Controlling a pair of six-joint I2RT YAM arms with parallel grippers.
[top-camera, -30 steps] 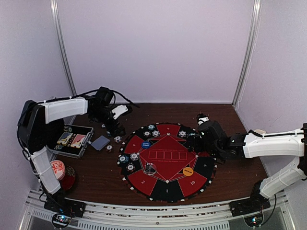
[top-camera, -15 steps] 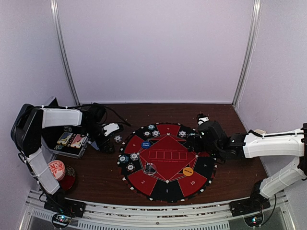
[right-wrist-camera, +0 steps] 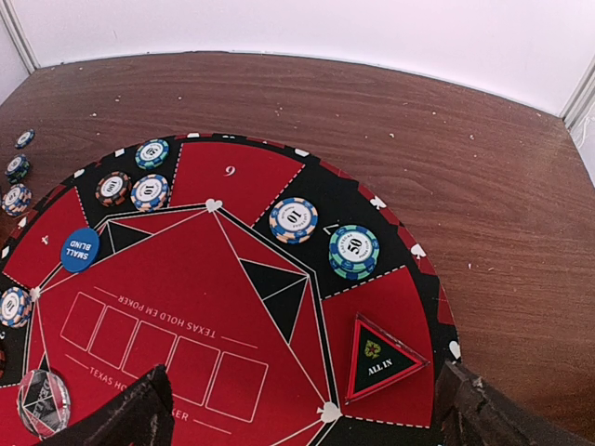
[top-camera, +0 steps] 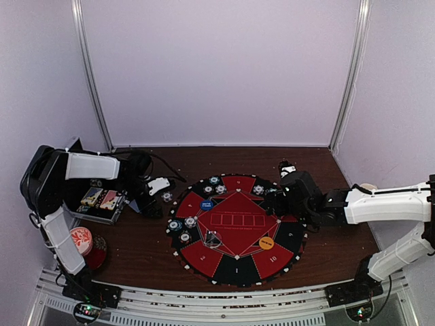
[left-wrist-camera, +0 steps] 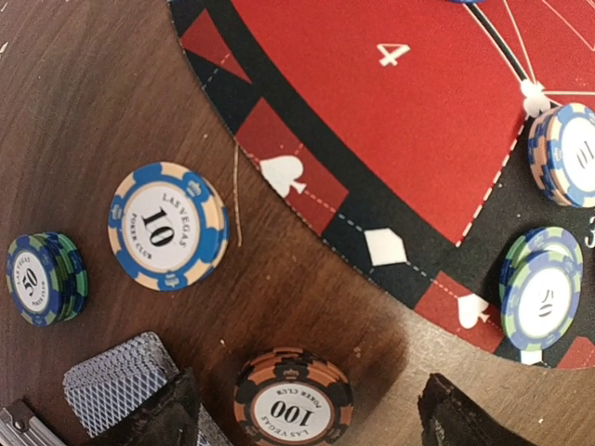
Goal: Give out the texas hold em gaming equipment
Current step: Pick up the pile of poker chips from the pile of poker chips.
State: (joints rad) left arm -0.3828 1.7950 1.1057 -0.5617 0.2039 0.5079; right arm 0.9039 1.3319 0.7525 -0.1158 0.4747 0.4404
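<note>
My left gripper (left-wrist-camera: pixel 311 420) is open and low over the wood left of the round mat (top-camera: pixel 236 227). A stack of orange-and-black 100 chips (left-wrist-camera: pixel 291 404) lies between its fingers (left-wrist-camera: pixel 165 416), untouched. Beside it lie a blue 10 chip (left-wrist-camera: pixel 168 226), a green-blue 50 stack (left-wrist-camera: pixel 45 279) and the grey-blue-backed card deck (left-wrist-camera: pixel 113 379). In the top view the left gripper (top-camera: pixel 151 205) hides the deck. My right gripper (right-wrist-camera: pixel 307 423) is open and empty above the mat's right side, over a triangular ALL IN marker (right-wrist-camera: pixel 381 358). The blue button (top-camera: pixel 206 204) and orange button (top-camera: pixel 266 242) lie on the mat.
Chip stacks sit on the mat's segments, such as a 10 chip (right-wrist-camera: pixel 294 220) and a 50 stack (right-wrist-camera: pixel 354 251). An open metal case (top-camera: pixel 102 199) stands at the left. A red-and-white patterned disc (top-camera: pixel 81 239) lies at the near left. A clear disc (top-camera: pixel 213 238) rests on the mat.
My left arm swung from the back of the table toward the near left and dropped low over the chips beside the deck. The right arm has not moved.
</note>
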